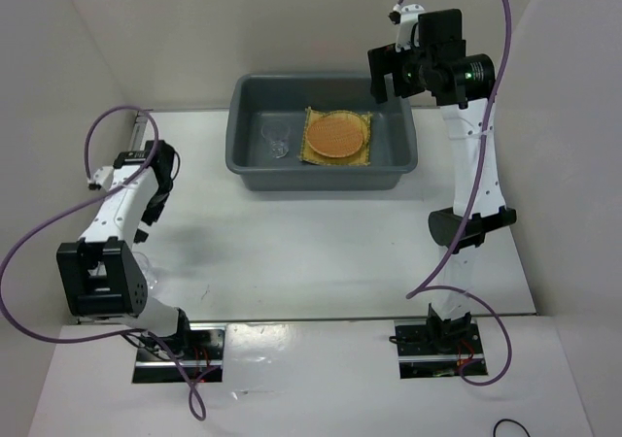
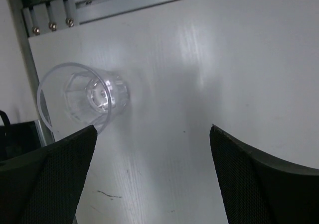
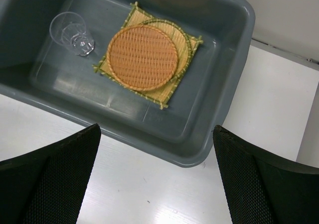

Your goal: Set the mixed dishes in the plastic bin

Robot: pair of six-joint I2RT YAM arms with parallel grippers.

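Left jaws are spread wide and empty, low over the table (image 2: 224, 59), near a clear glass (image 2: 84, 97) that stands beside the left finger (the one dish I can see outside). Farther off, the right jaws hang spread and empty above the grey bin (image 3: 234, 59). It already holds the mat (image 3: 167, 92), the orange tray (image 3: 142, 57) on the yellow tray (image 3: 180, 44), and another glass (image 3: 72, 32).

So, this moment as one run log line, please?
bin: mat, orange tray, yellow tray, glass | table: second glass | left gripper: open near it | right gripper: open above bin
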